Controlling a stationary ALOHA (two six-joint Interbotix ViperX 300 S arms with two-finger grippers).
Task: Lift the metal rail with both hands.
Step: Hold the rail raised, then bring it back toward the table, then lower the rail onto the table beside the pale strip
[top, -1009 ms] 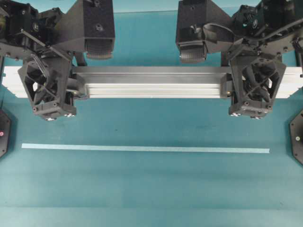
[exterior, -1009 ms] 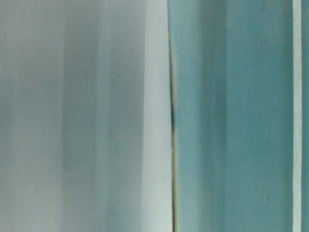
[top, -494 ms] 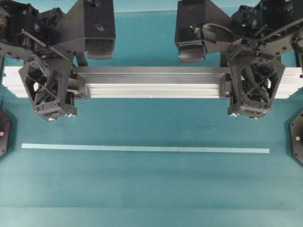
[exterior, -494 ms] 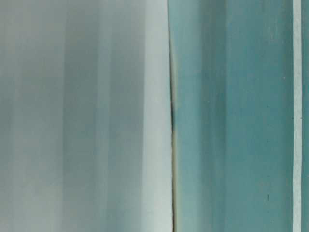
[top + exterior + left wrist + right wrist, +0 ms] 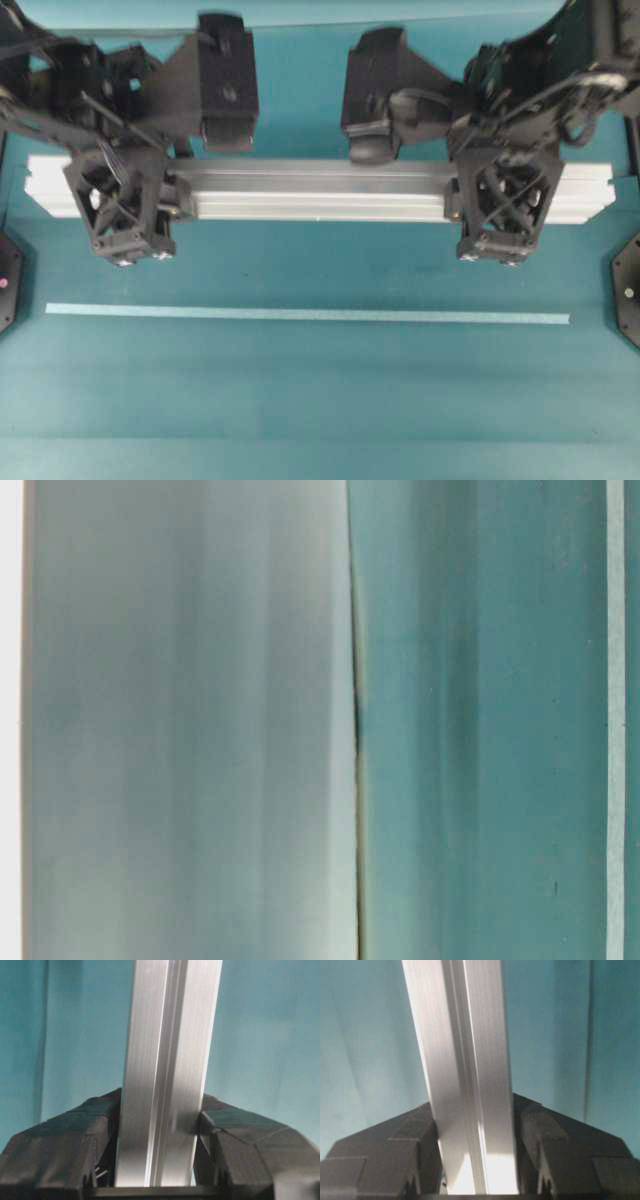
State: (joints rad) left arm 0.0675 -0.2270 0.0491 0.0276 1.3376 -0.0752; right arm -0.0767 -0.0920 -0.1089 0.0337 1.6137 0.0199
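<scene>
The metal rail, a long grooved silver bar, lies crosswise over the teal table. My left gripper is shut on it near its left end. My right gripper is shut on it near its right end. In the left wrist view the rail runs up between both black fingers, which press on its sides. In the right wrist view the rail sits the same way between the fingers. The table-level view shows a blurred silver-grey surface, probably the rail, on the left and the teal table on the right. The rail is held clear of the table.
A thin pale tape strip lies parallel to the rail, nearer the front. Black round bases sit at the left edge and the right edge. Bulky black arm housings hang behind the rail.
Both grippers and the rail have shifted toward the front of the overhead view. The rail now looks shorter there, and the arms are motion-blurred. Both grips are unchanged.
</scene>
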